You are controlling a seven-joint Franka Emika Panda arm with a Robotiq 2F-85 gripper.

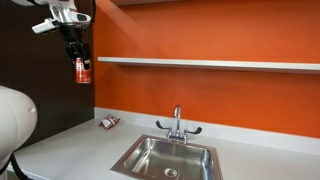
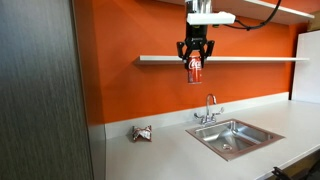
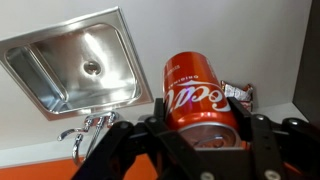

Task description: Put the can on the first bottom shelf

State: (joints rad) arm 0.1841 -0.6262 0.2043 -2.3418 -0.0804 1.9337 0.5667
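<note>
Can (image 2: pixel 194 69) hangs in jaws by shelf (image 2: pixel 250 59) end, sink (image 2: pixel 222 140) and wrapper (image 2: pixel 142 133) below.

White arm (image 2: pixel 207 12) segments end in a black end effector (image 2: pixel 194 64) with dark angular fingers (image 3: pixel 112 150).

In the wrist view the can (image 3: pixel 200 95) loses part of its top end behind the gripper (image 3: pixel 200 135). The crumpled thing (image 3: pixel 240 93) sits half hidden behind the can, and is too small to identify in both exterior views. In an exterior view a blurred white shape (image 1: pixel 15 120) is cut by the left edge, and the sink (image 1: pixel 125 160) by the bottom edge.
</note>
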